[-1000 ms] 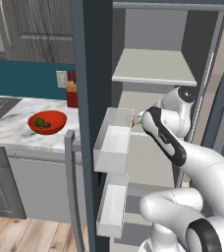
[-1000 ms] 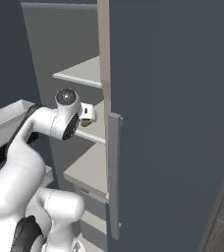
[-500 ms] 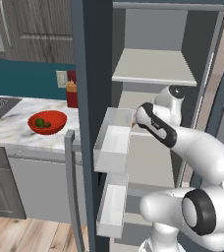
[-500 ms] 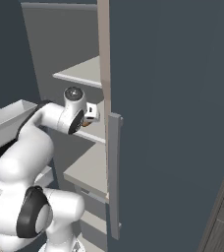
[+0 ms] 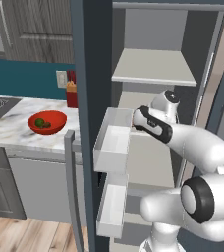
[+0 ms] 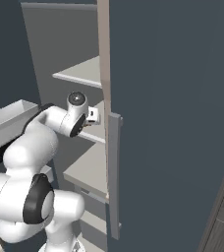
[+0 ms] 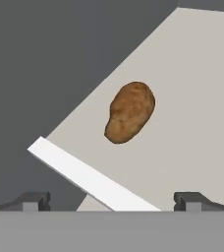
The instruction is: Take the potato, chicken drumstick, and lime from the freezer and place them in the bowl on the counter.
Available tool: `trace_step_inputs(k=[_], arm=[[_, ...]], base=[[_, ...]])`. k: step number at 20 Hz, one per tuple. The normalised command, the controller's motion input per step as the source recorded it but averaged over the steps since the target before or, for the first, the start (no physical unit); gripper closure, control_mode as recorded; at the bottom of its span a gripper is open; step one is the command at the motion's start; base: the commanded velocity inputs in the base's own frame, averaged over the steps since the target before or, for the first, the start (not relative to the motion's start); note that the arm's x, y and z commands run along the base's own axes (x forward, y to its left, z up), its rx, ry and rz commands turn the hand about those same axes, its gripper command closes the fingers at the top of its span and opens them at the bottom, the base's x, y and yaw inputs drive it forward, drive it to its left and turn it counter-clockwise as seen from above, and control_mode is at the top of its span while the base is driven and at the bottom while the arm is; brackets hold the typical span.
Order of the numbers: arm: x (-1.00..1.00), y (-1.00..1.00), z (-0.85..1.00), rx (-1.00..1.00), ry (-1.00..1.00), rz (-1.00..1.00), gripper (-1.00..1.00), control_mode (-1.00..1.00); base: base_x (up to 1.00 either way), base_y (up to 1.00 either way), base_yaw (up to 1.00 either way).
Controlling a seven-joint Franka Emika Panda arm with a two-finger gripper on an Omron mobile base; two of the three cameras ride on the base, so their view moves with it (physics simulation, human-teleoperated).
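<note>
The potato [image 7: 130, 112] is seen ahead of the spread end effector [image 7: 112, 201], its long axis tilted on the freezer shelf [image 7: 192, 123].

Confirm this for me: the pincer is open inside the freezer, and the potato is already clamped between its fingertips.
Not clamped. In the hand view the potato lies loose on the pale freezer shelf, ahead of the open pincer and clear of both fingertips. The rest holds: the pincer is open and reaching into the freezer.
</note>
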Motion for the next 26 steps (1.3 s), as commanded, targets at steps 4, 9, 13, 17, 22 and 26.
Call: trace_step_inputs(k=[4, 9, 13, 17, 22, 26], arm=[[0.26, 0.09, -0.02, 0.00, 0.00, 0.00, -1.00, -1.00], [0.28, 0.14, -0.08, 0.00, 0.00, 0.00, -1.00, -1.00], [0.26, 0.16, -0.10, 0.00, 0.00, 0.00, -1.00, -1.00], [0.20, 0.04, -0.06, 0.00, -0.01, 0.00, -1.00, -1.00], [0.19, 0.00, -0.06, 0.00, -0.03, -0.01, -1.00, -1.00], [0.20, 0.00, -0.18, 0.00, 0.00, -0.01, -1.00, -1.00]], base=[[0.00, 0.00, 0.00], [0.00, 0.00, 0.00], [0.00, 0.00, 0.00], [0.00, 0.00, 0.00], [0.00, 0.00, 0.00], [0.00, 0.00, 0.00]])
